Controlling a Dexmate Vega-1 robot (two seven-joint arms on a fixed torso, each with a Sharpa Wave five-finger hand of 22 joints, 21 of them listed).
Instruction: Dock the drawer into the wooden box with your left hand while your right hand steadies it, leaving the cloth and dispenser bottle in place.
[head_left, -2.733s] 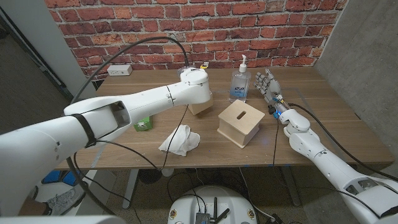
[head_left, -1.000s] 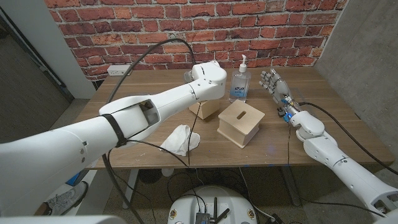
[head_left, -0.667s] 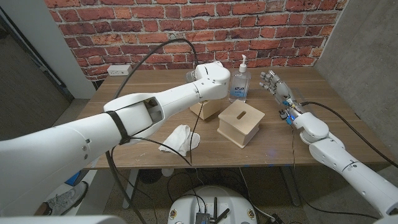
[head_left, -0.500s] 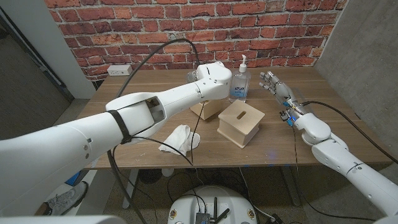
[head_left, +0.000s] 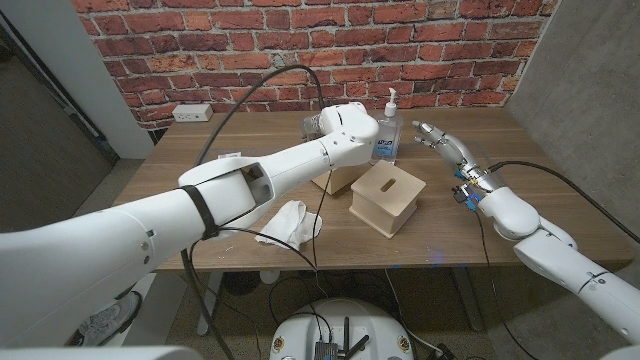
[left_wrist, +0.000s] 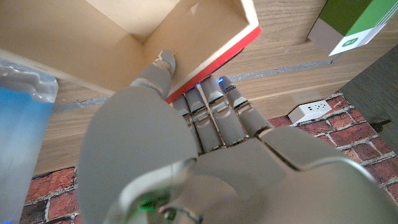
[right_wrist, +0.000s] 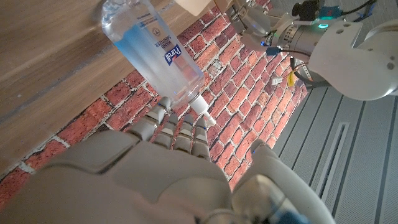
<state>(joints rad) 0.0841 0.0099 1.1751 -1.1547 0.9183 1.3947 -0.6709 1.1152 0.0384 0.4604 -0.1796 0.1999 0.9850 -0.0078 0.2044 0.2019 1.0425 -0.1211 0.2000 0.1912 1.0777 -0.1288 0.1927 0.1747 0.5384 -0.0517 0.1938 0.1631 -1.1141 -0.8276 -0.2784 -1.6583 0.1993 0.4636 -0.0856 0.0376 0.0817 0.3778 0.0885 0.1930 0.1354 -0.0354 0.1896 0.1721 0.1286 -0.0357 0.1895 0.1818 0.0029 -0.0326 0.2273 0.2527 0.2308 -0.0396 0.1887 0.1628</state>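
**Left hand at the drawer, right hand raised beside the bottle**

While the white cloth (head_left: 290, 222) lies crumpled at the near side of the wooden table (head_left: 520, 180), just in front of the left arm, the wooden box (head_left: 386, 197) sits to its right, turned at an angle, with a slot in its top. Nothing touches the box.

Behind the box's left corner stands the drawer (head_left: 330, 180), largely covered in the head view by the left arm's wrist housing. In the left wrist view the left hand (left_wrist: 186, 124) reaches to the drawer (left_wrist: 161, 37): its fingers (left_wrist: 214, 112) lie side by side under the red-edged rim, and the thumb tip rests against the inner wall, so the rim sits pinched between thumb and fingers.

On the right, the right hand (head_left: 447, 148) hovers above the table with fingers extended and slightly apart, holding nothing, well apart from the box and near the dispenser bottle (head_left: 386, 135). The right wrist view shows the same fingers (right_wrist: 180, 134) pointing toward the bottle (right_wrist: 152, 46), whose pump nozzle sits close to the fingertips; contact cannot be judged.

Farther back, a green and white carton (left_wrist: 351, 25) rests on the table, and a white power outlet (head_left: 192, 113) sits at the foot of the brick wall (head_left: 200, 50).
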